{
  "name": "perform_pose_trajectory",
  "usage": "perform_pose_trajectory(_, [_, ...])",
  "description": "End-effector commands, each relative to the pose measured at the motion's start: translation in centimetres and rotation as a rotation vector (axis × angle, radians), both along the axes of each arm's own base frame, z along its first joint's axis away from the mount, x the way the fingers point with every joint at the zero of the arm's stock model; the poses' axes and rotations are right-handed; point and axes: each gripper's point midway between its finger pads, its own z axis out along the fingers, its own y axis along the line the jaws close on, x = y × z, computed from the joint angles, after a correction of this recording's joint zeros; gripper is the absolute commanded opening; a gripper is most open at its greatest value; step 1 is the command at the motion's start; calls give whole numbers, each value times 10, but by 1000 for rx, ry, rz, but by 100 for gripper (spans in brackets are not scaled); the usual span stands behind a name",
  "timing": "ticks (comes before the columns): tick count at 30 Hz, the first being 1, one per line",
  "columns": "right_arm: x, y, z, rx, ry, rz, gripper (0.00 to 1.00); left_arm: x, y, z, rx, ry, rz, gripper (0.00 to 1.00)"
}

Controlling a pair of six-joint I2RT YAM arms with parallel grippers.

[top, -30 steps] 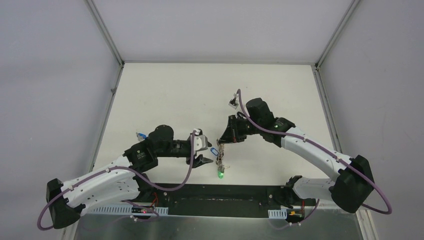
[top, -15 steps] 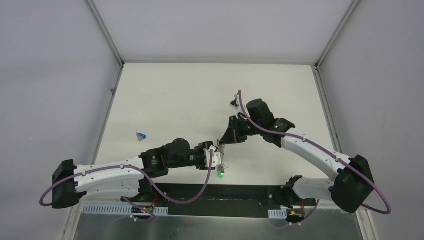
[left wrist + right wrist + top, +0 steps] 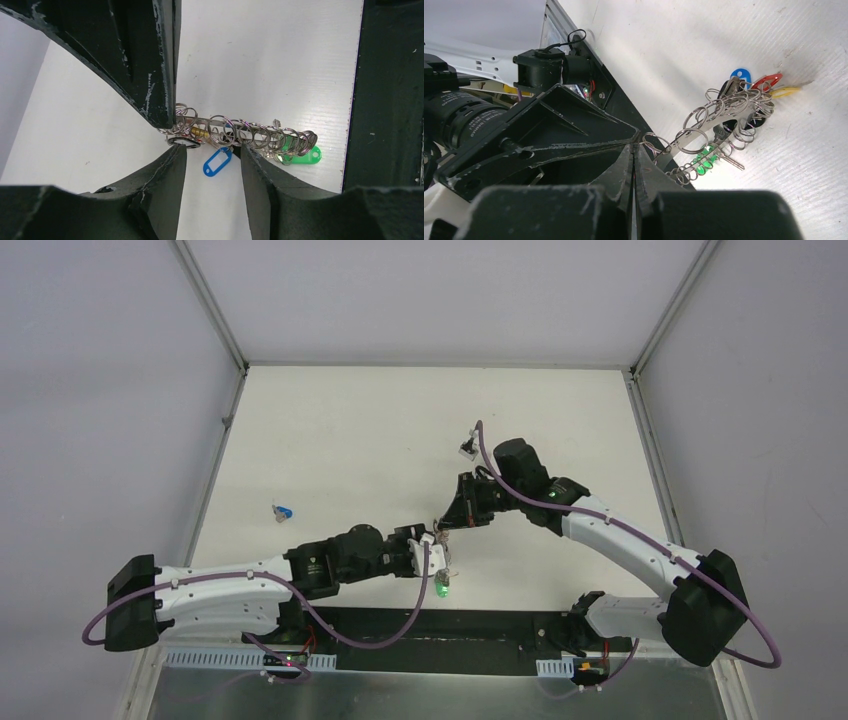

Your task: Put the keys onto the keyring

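Looks like the blue tag (image 3: 217, 163) key is hanging off the keyring (image 3: 716, 122), which the right end effector (image 3: 636, 145) has clenched by one end, low over the bench (image 3: 330, 440) near the front. The left end effector (image 3: 212, 152) is released, fingers either side of that tag. I reckon the next move is closing the left on the keyring so the right can let go, then fetching the loose blue key (image 3: 284, 510) or the white key (image 3: 466, 449).
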Motion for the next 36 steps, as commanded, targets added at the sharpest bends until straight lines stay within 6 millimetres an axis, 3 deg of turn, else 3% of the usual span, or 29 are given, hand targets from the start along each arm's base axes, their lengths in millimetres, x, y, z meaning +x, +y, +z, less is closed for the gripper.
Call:
perform_pose_trajectory(1, [4, 7, 23, 84, -47, 10, 0, 0, -5, 6, -42, -16, 7, 45])
perform_pose_trajectory(13, [2, 6, 19, 80, -38, 11, 0, 0, -15, 8, -47, -8, 18, 44])
perform_pose_trajectory(21, [2, 6, 16, 78, -29, 9, 0, -1, -14, 9, -62, 18, 41, 31])
perform_pose_trajectory(36, [1, 7, 12, 82, -13, 11, 0, 5, -9, 29, -112, 19, 109, 34])
